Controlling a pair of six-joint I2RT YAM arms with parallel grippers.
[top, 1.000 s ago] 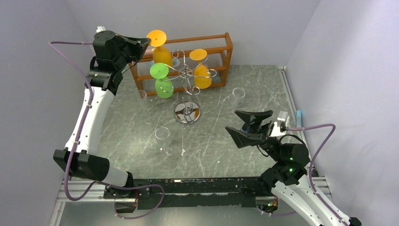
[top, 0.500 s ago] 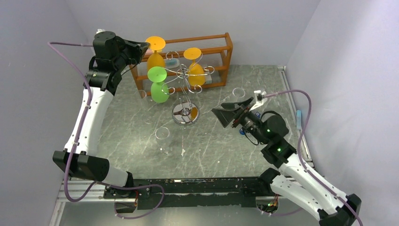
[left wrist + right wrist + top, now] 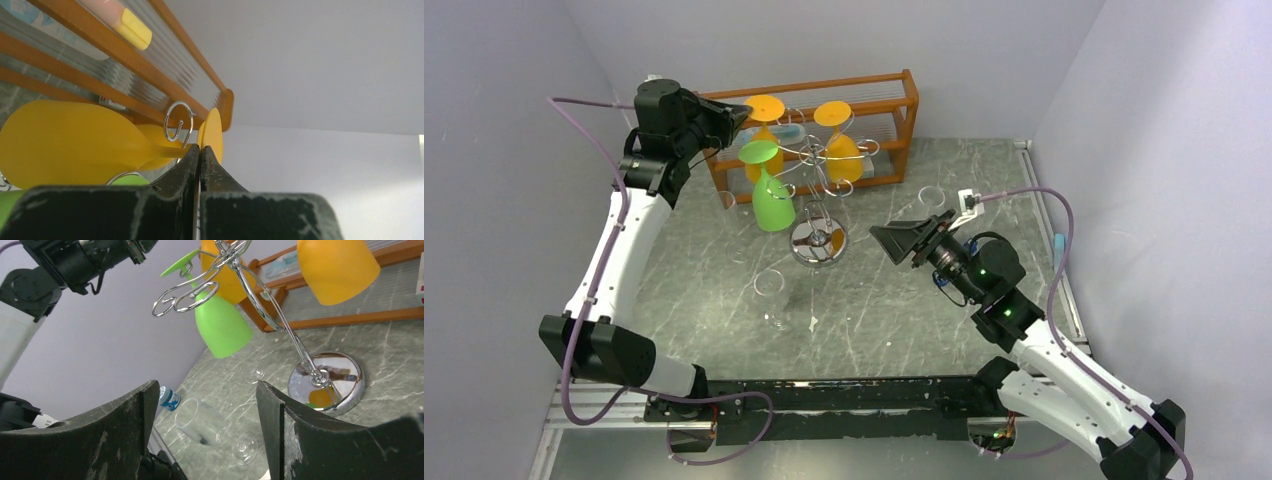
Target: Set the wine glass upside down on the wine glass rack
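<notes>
Wine glass (image 3: 65,142), orange: foot rim pinched by clenched left tool (image 3: 200,149), stem running leftward from its tips beside a wine glass rack (image 3: 819,243) scroll; right tool (image 3: 205,390) released, farther off.

- The wine glass rack (image 3: 821,243): shiny silver wire with a mirror-bright round base.
- Hanging on the rack: a lime-green wine glass (image 3: 772,205) and an orange wine glass (image 3: 766,108); the left pincer holds a second orange glass (image 3: 844,158).
- Behind the rack: an orange-brown wooden shelf (image 3: 908,100).
- Under the rack: a grey-green desk (image 3: 894,320) with white marble veining.
- Either side of the rack: the left pincer (image 3: 200,150) and right pincer (image 3: 206,387), both black and scuffed grey.
</notes>
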